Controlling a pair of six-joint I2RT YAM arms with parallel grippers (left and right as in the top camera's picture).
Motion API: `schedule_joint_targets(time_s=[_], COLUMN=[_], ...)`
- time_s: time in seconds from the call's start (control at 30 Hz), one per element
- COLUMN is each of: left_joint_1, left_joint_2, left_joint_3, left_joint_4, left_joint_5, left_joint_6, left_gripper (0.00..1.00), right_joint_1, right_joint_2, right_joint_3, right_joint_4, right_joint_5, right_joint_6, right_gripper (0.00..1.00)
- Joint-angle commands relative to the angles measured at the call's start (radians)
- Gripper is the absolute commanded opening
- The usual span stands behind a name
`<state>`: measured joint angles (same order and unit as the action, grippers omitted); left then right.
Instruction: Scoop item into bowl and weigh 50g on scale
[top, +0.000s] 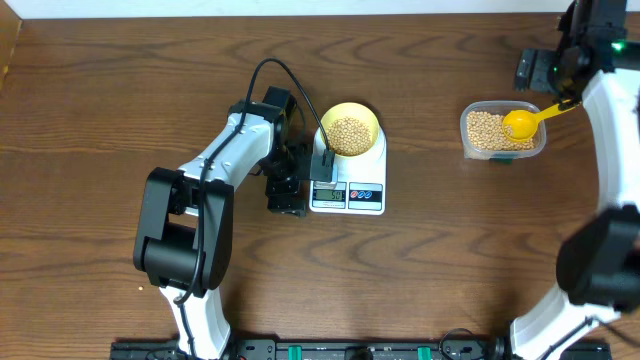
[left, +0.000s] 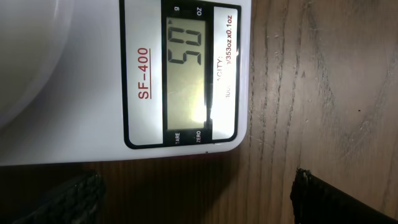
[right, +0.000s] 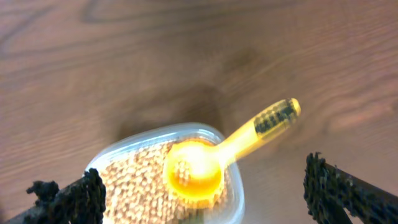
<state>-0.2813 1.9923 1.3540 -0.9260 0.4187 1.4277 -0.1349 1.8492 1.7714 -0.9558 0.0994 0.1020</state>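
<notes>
The white scale (top: 365, 195) stands mid-table with the pale-yellow bowl (top: 348, 130) on its platform, and the bowl holds a heap of tan grains (top: 348, 134). My left gripper (top: 287, 193) hovers just left of the scale, open and empty. In the left wrist view the scale (left: 93, 81) fills the top, its display (left: 186, 68) reads 50, and my left gripper (left: 199, 208) has bare wood between its fingers. My right gripper (top: 548, 72) is open above the clear container. In the right wrist view my right gripper (right: 205, 202) holds nothing.
A clear plastic container (top: 470, 140) of grains sits at the right, with a yellow long-handled scoop (top: 522, 123) resting in it, handle pointing up-right. From the right wrist, the scoop (right: 199, 168) lies on the grains in the container (right: 118, 152). The left arm's cable arcs beside the bowl.
</notes>
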Motion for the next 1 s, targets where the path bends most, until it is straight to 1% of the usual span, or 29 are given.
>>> schedule_joint_targets(time_s=[0.0,0.13,0.2,0.27,0.33,0.6,0.77,0.97], left_joint_1=[0.003,0.003,0.003,0.003,0.003,0.003,0.003,0.003], left_joint_2=[0.016,0.016,0.016,0.016,0.016,0.016,0.016,0.016], left_joint_3=[-0.01,-0.01,-0.01,-0.01,-0.01,-0.01,-0.01,-0.01], left_joint_4=[-0.003,-0.003,-0.003,-0.003,-0.003,-0.003,-0.003,-0.003], left_joint_5=[-0.002,-0.002,-0.001,-0.001,-0.002,-0.001,-0.002,-0.001], left_joint_6=[-0.008,-0.008,-0.008,-0.008,-0.008,-0.008,-0.008,-0.008], left_gripper=[0.98,0.98,0.97,0.98,0.98,0.98,0.97,0.97], right_joint_1=[0.023,0.032,0.032,0.032,0.032,0.058,0.061,0.066], right_joint_2=[-0.164,-0.274,-0.314,-0.363,-0.432,-0.798,-0.972,-1.118], right_joint_3=[0.002,-0.002,-0.016,-0.067,-0.159,-0.67,-0.888,-1.062], right_joint_4=[-0.008,-0.056,-0.07,-0.05,0.006,0.304,0.438,0.57], right_joint_5=[-0.029,-0.045,-0.045,-0.045,-0.045,-0.058,-0.07,-0.106], right_joint_6=[0.016,0.011,-0.018,-0.056,-0.081,-0.081,-0.082,-0.081], right_gripper=[0.99,0.99,0.99,0.99,0.99,0.99,0.99,0.99])
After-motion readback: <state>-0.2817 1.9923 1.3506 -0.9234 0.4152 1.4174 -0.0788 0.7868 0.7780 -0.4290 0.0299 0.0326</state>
